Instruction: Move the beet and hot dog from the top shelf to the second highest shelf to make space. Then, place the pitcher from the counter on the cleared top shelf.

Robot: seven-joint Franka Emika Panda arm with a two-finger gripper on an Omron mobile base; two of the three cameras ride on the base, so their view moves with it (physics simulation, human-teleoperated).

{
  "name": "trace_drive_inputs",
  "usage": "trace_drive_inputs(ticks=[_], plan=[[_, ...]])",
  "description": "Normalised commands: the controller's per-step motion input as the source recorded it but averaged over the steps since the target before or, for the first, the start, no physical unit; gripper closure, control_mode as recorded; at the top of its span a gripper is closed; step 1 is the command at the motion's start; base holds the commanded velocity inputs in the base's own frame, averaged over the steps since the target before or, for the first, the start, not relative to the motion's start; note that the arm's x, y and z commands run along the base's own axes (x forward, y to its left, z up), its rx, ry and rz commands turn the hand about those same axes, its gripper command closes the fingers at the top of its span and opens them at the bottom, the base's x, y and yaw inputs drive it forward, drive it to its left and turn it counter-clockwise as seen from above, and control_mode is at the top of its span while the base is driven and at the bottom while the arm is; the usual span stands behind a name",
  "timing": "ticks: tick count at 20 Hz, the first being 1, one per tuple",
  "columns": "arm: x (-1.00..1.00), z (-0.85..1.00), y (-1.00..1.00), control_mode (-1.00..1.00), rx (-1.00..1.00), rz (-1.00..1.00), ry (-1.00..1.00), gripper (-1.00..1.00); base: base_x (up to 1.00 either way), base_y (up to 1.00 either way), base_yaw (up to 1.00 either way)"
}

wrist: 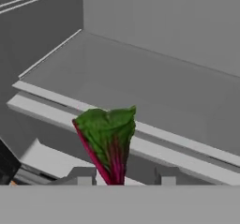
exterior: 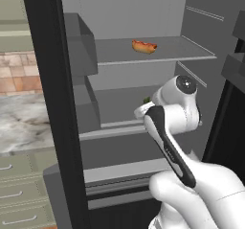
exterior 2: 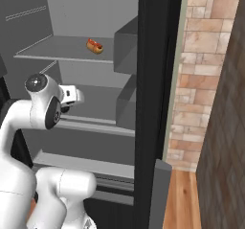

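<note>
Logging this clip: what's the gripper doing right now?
Gripper: closed on the beet, whose green leaves stick up between the fingers, in front of the second highest shelf.

The hot dog [exterior: 144, 46] is an orange-tan bun with a reddish sausage, on the flat grey top shelf [exterior: 182, 55] with its pale front lip. The beet [wrist: 108, 141] shows green leaves veined with magenta-red stalks. The second highest shelf [wrist: 154, 96] is grey. The counter [exterior: 21, 122] is grey-white marbled, its drawer fronts [exterior: 19, 194] pale sage green.
</note>
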Motion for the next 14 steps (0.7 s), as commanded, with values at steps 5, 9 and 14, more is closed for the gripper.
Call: trace_drive_inputs(ticks=[5, 9, 14], plan=[[0.31, -0.46, 0.00, -1.00, 0.00, 0.00, 0.00, 1.00, 0.00, 0.00, 0.00], [0.52, -0.21, 0.01, -1.00, 0.00, -0.01, -0.01, 1.00, 0.00, 0.00, 0.00], [0.73, -0.12, 0.09, -1.00, 0.01, -0.01, 0.00, 1.00, 0.00, 0.00, 0.00]])
